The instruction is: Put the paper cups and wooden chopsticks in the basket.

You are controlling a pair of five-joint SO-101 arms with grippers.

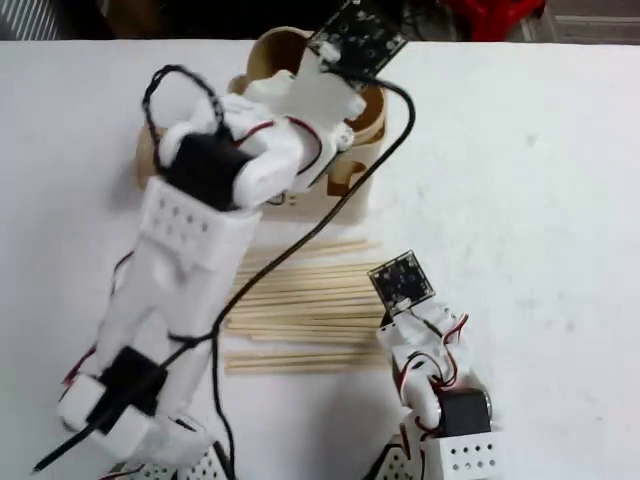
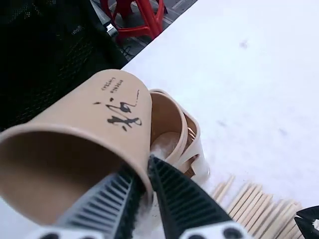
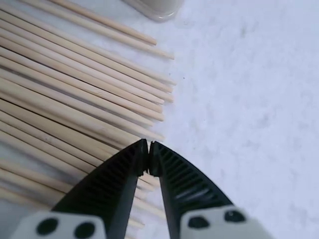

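My left gripper is shut on the rim of a brown paper cup, which it holds tilted over the beige basket. A second paper cup sits inside the basket. From above, the held cup is at the basket's far left side, partly hidden by the left arm. Several wooden chopsticks lie in a loose row on the table in front of the basket. My right gripper hangs shut over the chopsticks' right-hand ends, with nothing between its fingers.
The right arm stands at the table's near edge, right of the chopsticks. White table stretches to the right. A red stool stands on the floor beyond the far edge.
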